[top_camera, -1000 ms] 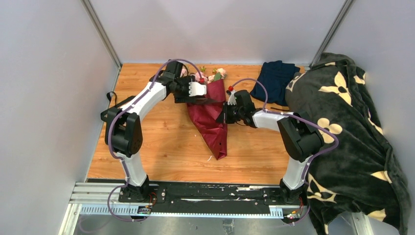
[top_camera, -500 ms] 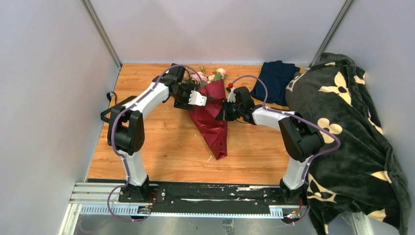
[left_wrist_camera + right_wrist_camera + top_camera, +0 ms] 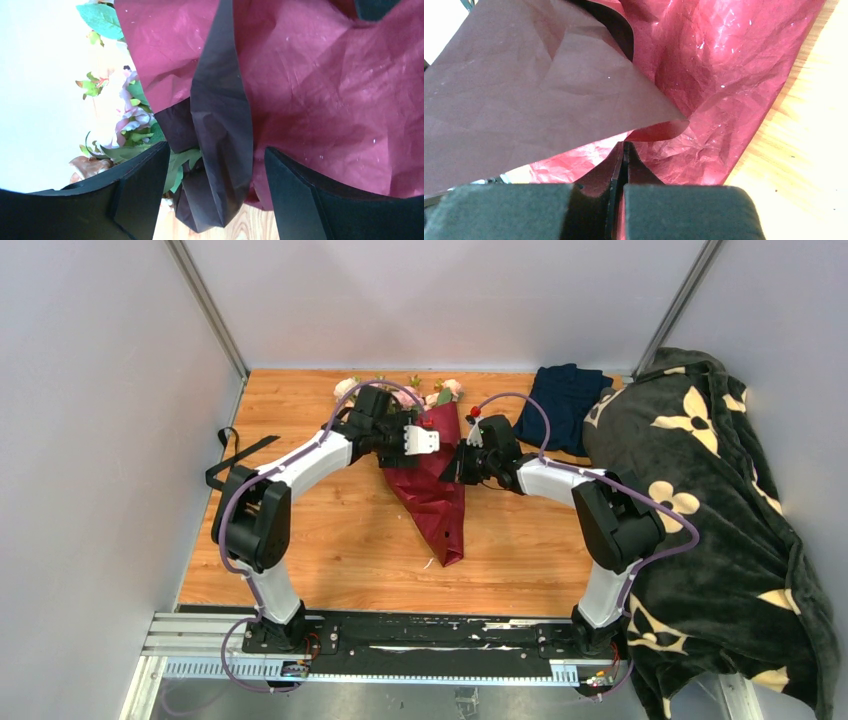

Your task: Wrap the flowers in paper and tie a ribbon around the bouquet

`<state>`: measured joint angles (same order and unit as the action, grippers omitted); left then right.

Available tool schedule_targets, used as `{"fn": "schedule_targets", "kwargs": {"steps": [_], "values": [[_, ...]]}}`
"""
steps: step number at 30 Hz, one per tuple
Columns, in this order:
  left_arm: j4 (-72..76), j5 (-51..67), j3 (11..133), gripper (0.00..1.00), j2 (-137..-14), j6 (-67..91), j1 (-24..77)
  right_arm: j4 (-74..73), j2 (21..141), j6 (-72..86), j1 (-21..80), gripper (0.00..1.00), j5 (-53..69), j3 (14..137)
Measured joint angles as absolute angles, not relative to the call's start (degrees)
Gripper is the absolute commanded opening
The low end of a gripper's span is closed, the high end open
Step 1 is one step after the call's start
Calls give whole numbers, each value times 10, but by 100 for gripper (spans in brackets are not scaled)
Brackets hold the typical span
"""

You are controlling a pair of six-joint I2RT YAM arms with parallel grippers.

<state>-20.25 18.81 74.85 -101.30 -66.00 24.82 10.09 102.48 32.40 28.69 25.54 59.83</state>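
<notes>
The burgundy paper [image 3: 440, 502] lies as a loose cone in the middle of the table, with its point toward the arms. Pink and cream flowers [image 3: 441, 393] show at its far end. My left gripper [image 3: 428, 443] is open over the cone's upper left. In the left wrist view its fingers [image 3: 142, 187] stand on either side of a dark maroon fold of the paper [image 3: 220, 140], beside the flowers [image 3: 127, 117]. My right gripper [image 3: 461, 466] is shut on the paper's right edge [image 3: 659, 131], with a red sliver between its fingers [image 3: 636, 172]. A black ribbon [image 3: 240, 447] lies at the table's left edge.
A navy folded cloth [image 3: 563, 403] lies at the back right. A big dark blanket with cream flower shapes [image 3: 720, 530] covers the right side. Grey walls close in the wooden table [image 3: 330, 535] on the left, back and right.
My left gripper has moved right and a little nearer, onto the paper's upper left, and has opened slightly. More blooms now show at the back left. The right gripper has barely shifted.
</notes>
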Motion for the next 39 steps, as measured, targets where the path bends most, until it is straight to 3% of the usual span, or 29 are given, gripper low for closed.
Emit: {"fn": "schedule_targets", "kwargs": {"steps": [10, 19, 30, 39], "values": [[-75, 141, 697, 76, -1007, -554, 276, 112, 1025, 340, 287, 0, 259, 598], [-29, 46, 742, 76, -1007, -504, 272, 114, 1023, 340, 287, 0, 259, 598], [-152, 53, 811, 78, -1024, -507, 222, 124, 1023, 339, 287, 0, 259, 598], [-251, 151, 746, 79, -980, -550, 216, 124, 1023, 339, 287, 0, 265, 598]]}}
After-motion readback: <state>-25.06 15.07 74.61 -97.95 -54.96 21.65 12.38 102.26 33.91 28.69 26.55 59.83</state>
